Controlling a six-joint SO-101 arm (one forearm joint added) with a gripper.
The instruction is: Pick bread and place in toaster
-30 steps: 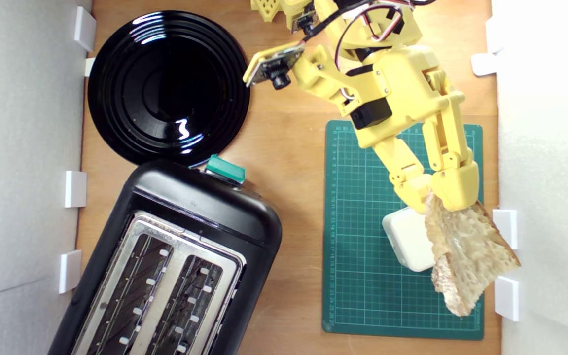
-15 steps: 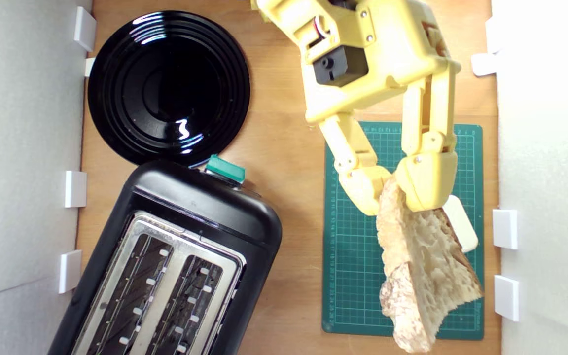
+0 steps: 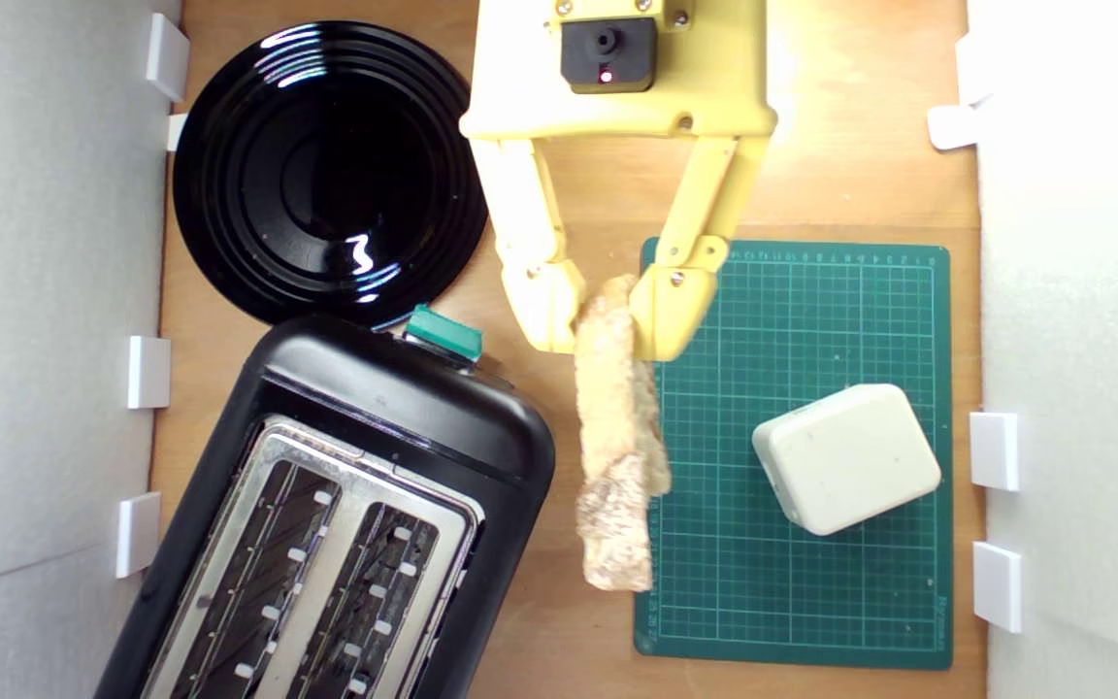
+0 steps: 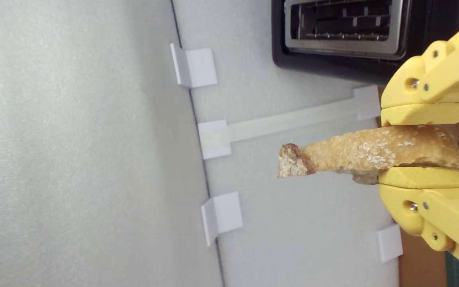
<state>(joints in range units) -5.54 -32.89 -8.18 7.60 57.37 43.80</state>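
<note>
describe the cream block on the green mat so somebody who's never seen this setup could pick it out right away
In the exterior view, find the green cutting mat on the wooden table's right side. The cream block sits on the mat's right half, clear of the gripper and the bread it holds. Smooth, pale and rounded-square, it is unlike the rough, tan bread.

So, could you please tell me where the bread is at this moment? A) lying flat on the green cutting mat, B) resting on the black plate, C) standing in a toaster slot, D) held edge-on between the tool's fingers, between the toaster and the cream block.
D: the bread is clamped edge-on in the tool, hanging between the toaster and the cream block; both slots look empty.
</note>
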